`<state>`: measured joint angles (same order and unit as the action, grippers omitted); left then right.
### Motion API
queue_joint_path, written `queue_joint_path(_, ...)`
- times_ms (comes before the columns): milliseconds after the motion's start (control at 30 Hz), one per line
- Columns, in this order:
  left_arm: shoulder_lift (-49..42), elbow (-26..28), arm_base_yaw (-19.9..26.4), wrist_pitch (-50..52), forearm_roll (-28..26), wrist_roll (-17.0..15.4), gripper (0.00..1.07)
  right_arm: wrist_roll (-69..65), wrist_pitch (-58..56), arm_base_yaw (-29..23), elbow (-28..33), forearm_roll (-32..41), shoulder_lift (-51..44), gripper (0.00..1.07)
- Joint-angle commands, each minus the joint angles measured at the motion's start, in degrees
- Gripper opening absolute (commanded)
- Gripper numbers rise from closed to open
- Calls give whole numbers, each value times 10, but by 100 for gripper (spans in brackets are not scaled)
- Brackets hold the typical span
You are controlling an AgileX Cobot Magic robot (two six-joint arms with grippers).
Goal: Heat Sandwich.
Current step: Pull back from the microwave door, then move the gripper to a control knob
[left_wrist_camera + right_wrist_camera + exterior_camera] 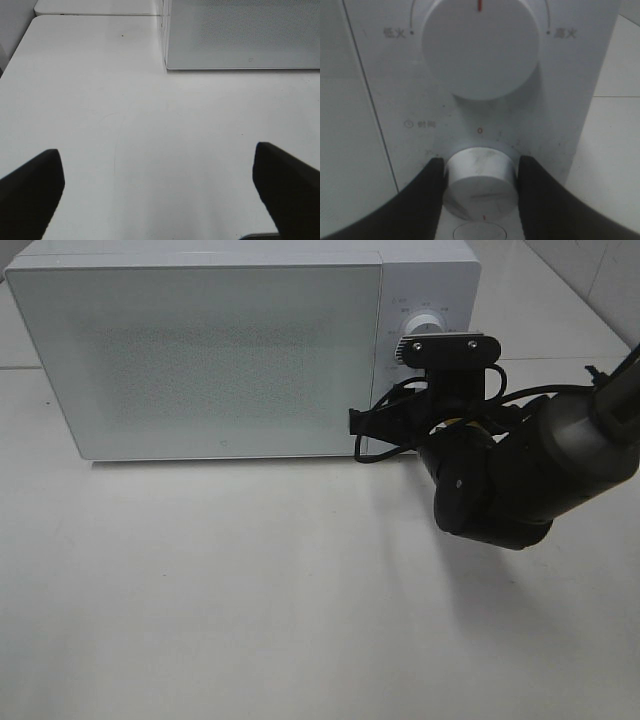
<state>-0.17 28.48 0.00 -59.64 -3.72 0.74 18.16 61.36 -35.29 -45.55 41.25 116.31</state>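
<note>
The sandwich is out of view in every frame. The white microwave (220, 350) stands at the back of the table with its door shut. My right gripper (480, 176) is at the control panel, one dark finger pressing on each side of the lower timer knob (481, 187). The knob's red mark points downward, away from the 0. The upper power knob (480, 47) is untouched, with its red mark pointing up. My left gripper (160, 187) hangs open over bare tabletop in front of the microwave's left corner (240, 35), with nothing between its fingers.
The right arm (520, 470) and its cables reach in from the right edge, covering the lower control panel in the high view. A white table (250, 590) spreads in front of the microwave. Another table edge (95, 7) shows beyond it.
</note>
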Motion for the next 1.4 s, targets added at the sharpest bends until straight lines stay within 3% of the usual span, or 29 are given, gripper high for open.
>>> queue_joint_path(33, -15, -2, 0, 3, -2, 0, 97, -5, 14, 1, -6, -3, -2, 15)
queue_joint_path(267, -15, -2, 0, 3, -2, 0, 97, -17, 14, 1, -6, -3, -2, 10)
queue_joint_path(867, -15, -2, 0, 3, -2, 0, 97, -99, 17, 1, -6, -4, -2, 10)
queue_joint_path(1400, -15, -2, 0, 3, -2, 0, 97, -506, 33, 1, -6, -31, -2, 10)
